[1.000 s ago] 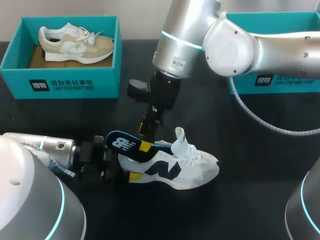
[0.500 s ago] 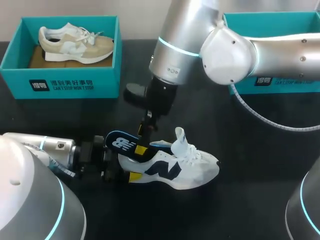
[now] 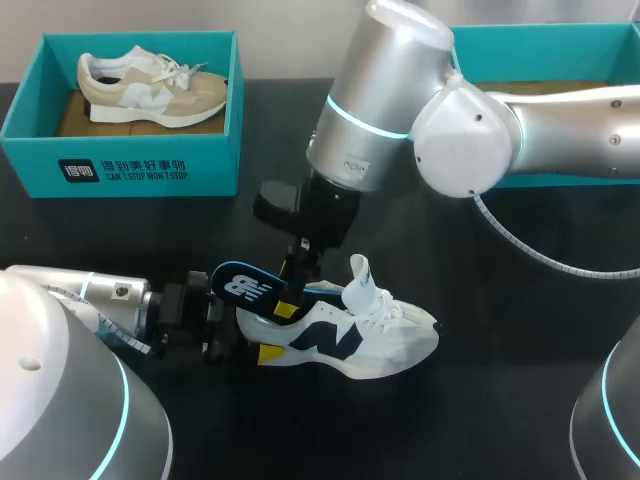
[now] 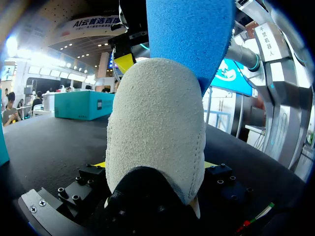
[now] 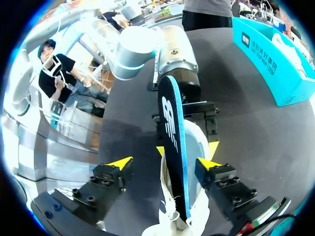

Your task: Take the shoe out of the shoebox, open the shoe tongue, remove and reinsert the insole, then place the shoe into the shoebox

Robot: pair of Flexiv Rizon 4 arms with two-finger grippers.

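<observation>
Our left jaws clamp the shoe (image 3: 350, 340) heel; right jaws gape around its floppy insole (image 3: 245, 285); we'd pinch its raised end.

A beige shoe (image 3: 150, 85) (white laces, pale sole) is sitting inside a teal box (image 3: 120, 165), which is resting at the black tabletop's (image 3: 500, 400) far left corner.

Insole (image 3: 250, 285) front hidden in shoe (image 3: 380, 335), left claw (image 4: 153, 164) tips covered (mostly)
</observation>
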